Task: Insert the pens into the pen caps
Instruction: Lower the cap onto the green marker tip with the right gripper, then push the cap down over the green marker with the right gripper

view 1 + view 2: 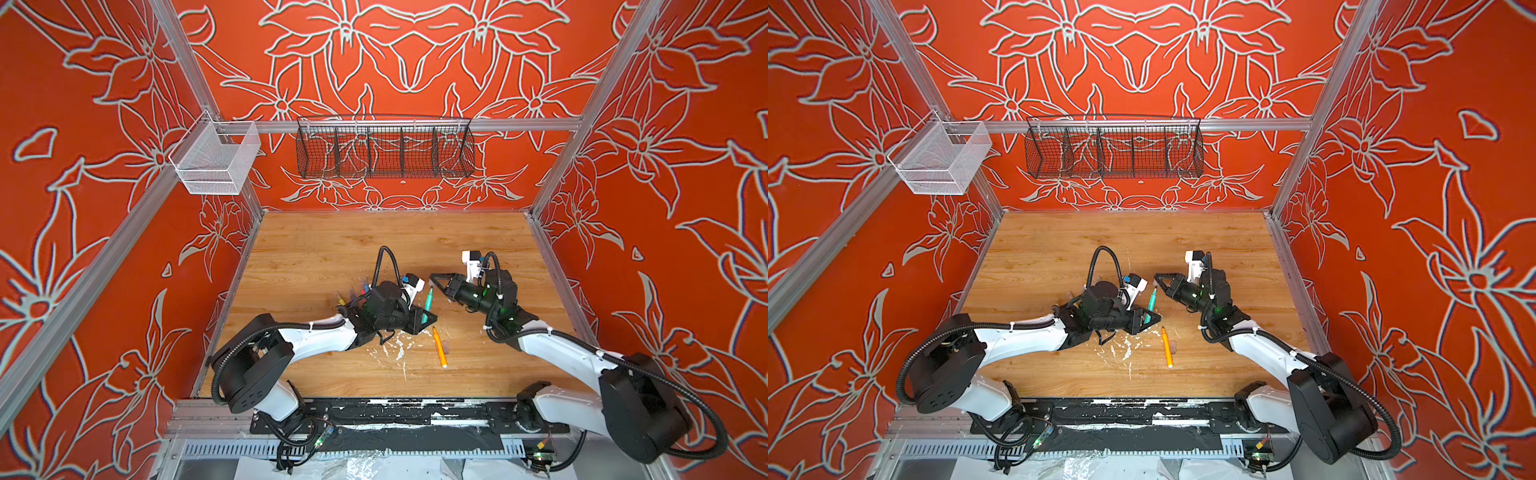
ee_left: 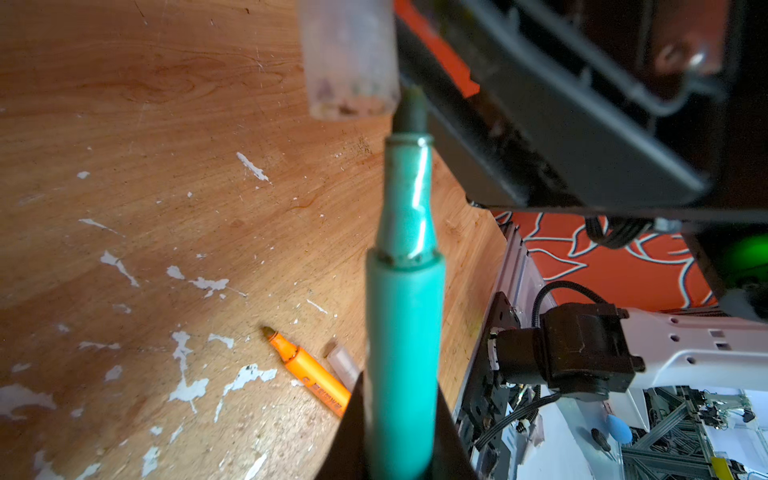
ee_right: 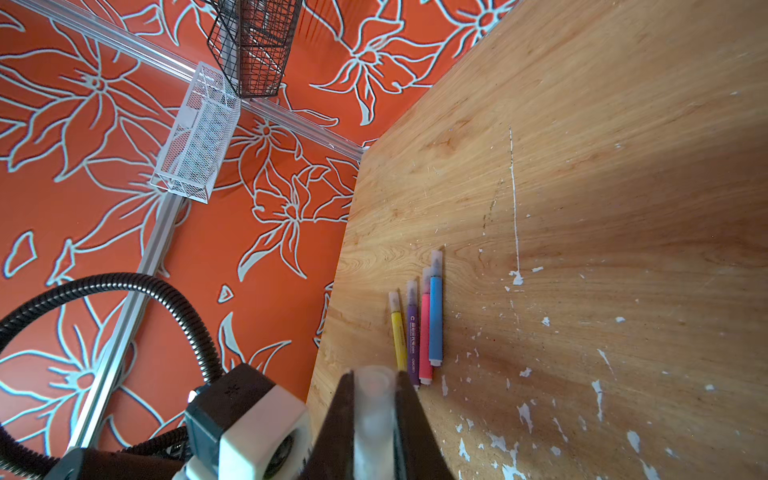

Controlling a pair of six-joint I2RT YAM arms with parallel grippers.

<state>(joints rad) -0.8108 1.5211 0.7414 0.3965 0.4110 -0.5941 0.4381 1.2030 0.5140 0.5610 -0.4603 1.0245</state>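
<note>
1. Green pen [image 2: 405, 311] is pinched at its lower barrel in the left gripper [image 1: 424, 319], raised off the table [image 1: 316, 257].
2. Right gripper [image 3: 376, 399] is clamped on 1 clear cap [image 2: 349, 62], whose mouth sits just beside the pen's tip, not over it.
3. Step in hand: mating this pair. The next move likely needs a slight sideways alignment, then a push together.

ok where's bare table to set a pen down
Bare: the far half of the table, between the back wall and the left arm and right arm. A strip runs along the front edge, either side of the orange pen. Crowded: around the green pen and held cap, the loose cap by the orange pen, and four capped pens beside the left arm.
</note>
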